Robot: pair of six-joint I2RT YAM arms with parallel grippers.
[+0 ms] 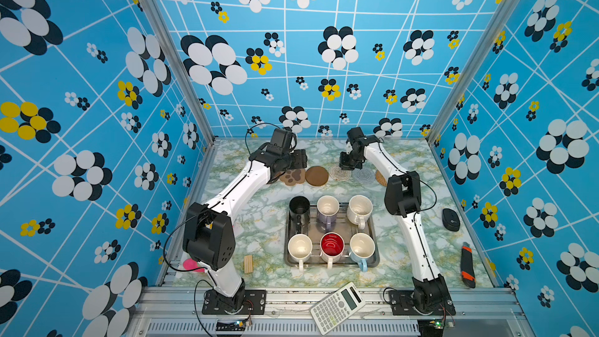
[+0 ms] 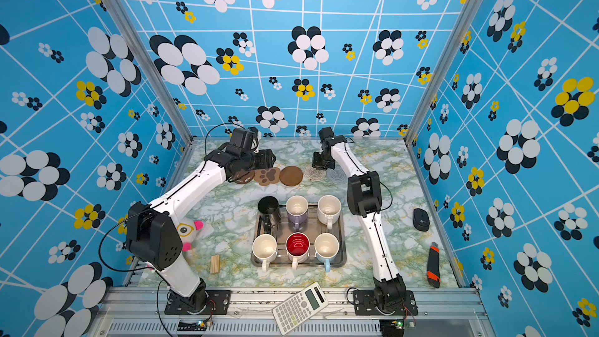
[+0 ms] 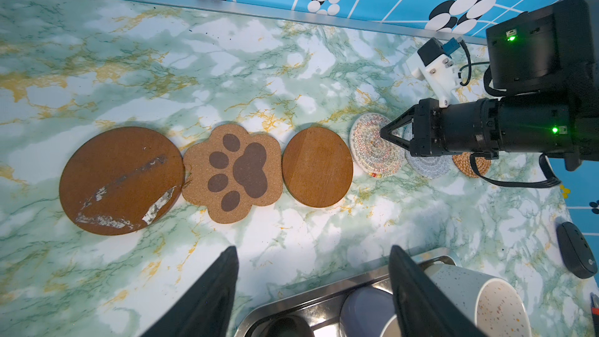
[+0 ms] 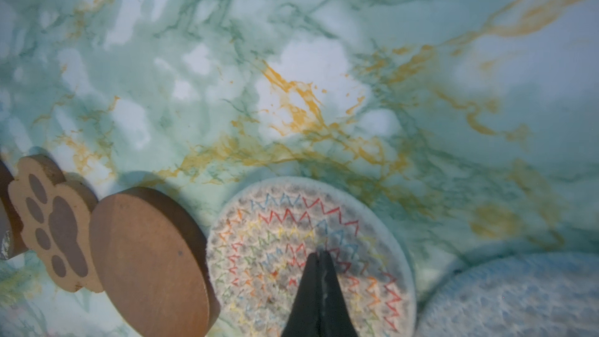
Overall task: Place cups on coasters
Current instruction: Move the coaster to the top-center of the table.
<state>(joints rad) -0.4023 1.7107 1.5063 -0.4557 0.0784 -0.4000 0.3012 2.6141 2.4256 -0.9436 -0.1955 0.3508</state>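
The metal tray (image 1: 342, 226) held six cups: black mug (image 1: 299, 210), lavender mug (image 1: 327, 210) and speckled cream mug (image 1: 359, 210) in the far row, then white mug (image 1: 299, 248), red-inside mug (image 1: 332, 246) and light blue mug (image 1: 362, 248) in the near row. Beyond it lay one row: scratched brown disc (image 3: 121, 179), paw-print coaster (image 3: 233, 173), plain brown disc (image 3: 317, 166), cream crocheted coaster (image 3: 369, 153), grey-blue crocheted coaster (image 3: 431, 166), rattan coaster (image 3: 470, 166). The left gripper (image 3: 312, 249) hung with fingers spread and empty, between this row and the tray. The right gripper (image 4: 319, 254) had its fingers pressed together, tips over the middle of the cream crocheted coaster. Bare marble table (image 3: 227, 69) ran from the row to the back wall.
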